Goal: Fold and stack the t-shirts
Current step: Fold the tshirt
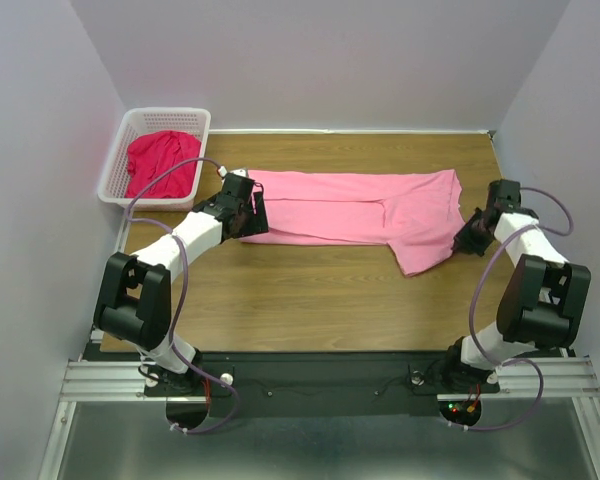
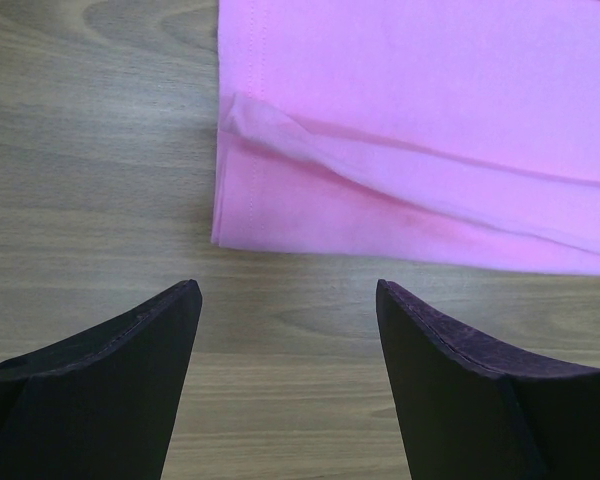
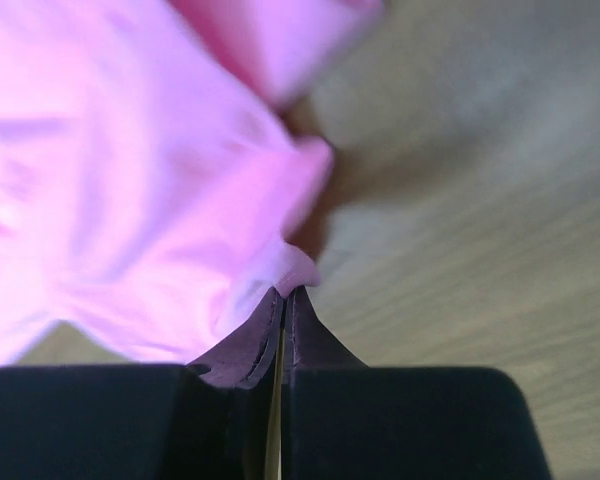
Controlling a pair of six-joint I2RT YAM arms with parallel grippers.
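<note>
The light pink t-shirt [image 1: 360, 207] lies stretched across the middle of the wooden table, folded lengthwise, with one sleeve hanging toward the near right. Its left end shows in the left wrist view [image 2: 410, 130]. My left gripper [image 1: 250, 215] is open and empty, just short of that left end [image 2: 288, 290]. My right gripper [image 1: 467, 238] is shut on the right edge of the pink t-shirt [image 3: 180, 200], pinching a fold of fabric at its tips [image 3: 288, 292]. The crimson red t-shirt [image 1: 162, 163] lies crumpled in the basket.
A white plastic lattice basket [image 1: 121, 144] stands at the far left of the table [image 1: 310, 290]. Grey walls close in on the left, back and right. A metal rail runs along the near edge.
</note>
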